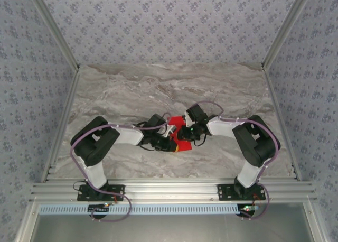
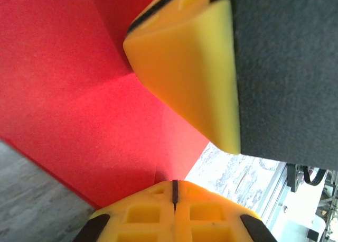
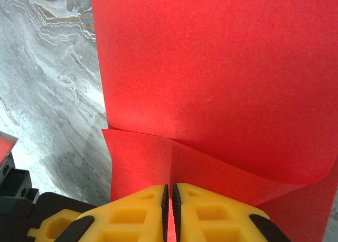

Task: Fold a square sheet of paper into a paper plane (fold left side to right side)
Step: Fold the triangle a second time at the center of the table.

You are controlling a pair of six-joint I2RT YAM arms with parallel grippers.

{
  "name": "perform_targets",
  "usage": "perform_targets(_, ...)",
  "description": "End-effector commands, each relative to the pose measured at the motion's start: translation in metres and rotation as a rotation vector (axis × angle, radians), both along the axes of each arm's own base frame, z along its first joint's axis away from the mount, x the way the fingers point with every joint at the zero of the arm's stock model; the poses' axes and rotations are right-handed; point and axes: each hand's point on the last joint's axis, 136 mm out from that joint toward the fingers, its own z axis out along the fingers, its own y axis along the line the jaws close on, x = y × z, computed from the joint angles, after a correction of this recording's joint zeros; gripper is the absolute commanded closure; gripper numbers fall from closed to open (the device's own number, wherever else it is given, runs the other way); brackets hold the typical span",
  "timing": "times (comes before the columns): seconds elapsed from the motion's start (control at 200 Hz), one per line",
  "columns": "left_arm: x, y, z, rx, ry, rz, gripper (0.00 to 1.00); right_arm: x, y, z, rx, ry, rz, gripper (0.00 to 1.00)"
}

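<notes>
The right gripper [image 3: 170, 189] is almost fully closed. A thin red line shows in the slit between its jaws, but it has no edge of the paper [image 3: 211, 67] pinched yet. A crease starts just ahead of its fingertips, and from there the sheet rises and curls away in front of the gripper. A second, lower layer shows ahead and to the left of the fingers, low over the table [image 3: 47, 67]. I judge that the gripper is at the edge so that the arm can carry one side across to the other without crumpling the middle.

The left gripper [image 2: 174, 185] is closed completely, its jaws touching. The paper lies directly ahead of its tips, but I cannot tell whether a layer is caught between them. It looks more like pressing, since closed jaws make a blunt tool that pins the sheet against sliding. One finger [image 2: 185, 67] of the right gripper stands very near, ahead and to the right of the left tips, over the same sheet.

The paper is between both grippers, partly folded and, I think, not a plane yet.
</notes>
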Motion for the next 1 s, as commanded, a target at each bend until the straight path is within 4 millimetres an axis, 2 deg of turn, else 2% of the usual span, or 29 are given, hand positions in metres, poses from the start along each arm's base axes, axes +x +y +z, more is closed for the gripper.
perform_targets(0.0, -0.016, 0.014, -0.016, 0.067, 0.036, 0.003, 1.00, -0.015, -0.021, -0.024, -0.110, 0.077, -0.006, 0.87)
perform_targets(0.215, -0.030, 0.016, -0.018, 0.063, 0.051, -0.005, 1.00, -0.014, -0.023, -0.025, -0.110, 0.083, -0.010, 0.87)
perform_targets(0.365, -0.032, 0.016, -0.006, 0.034, 0.041, -0.003, 1.00, -0.014, -0.022, -0.025, -0.106, 0.084, -0.008, 0.87)
perform_targets(0.46, -0.028, 0.016, 0.008, 0.005, 0.015, 0.003, 1.00, -0.014, -0.021, -0.025, -0.103, 0.082, -0.007, 0.87)
perform_targets(0.595, -0.011, 0.012, 0.034, -0.056, -0.028, 0.034, 1.00, -0.014, -0.020, -0.024, -0.099, 0.082, -0.005, 0.87)
perform_targets(0.69, 0.001, 0.009, 0.045, -0.067, -0.054, 0.041, 1.00, -0.014, -0.019, -0.024, -0.097, 0.079, -0.004, 0.87)
perform_targets(0.809, 0.009, 0.002, 0.045, -0.065, -0.054, 0.028, 1.00, -0.013, -0.018, -0.023, -0.095, 0.078, -0.002, 0.87)
perform_targets(0.994, 0.009, -0.003, 0.029, -0.041, -0.024, 0.014, 0.99, -0.015, -0.016, -0.022, -0.093, 0.079, 0.001, 0.87)
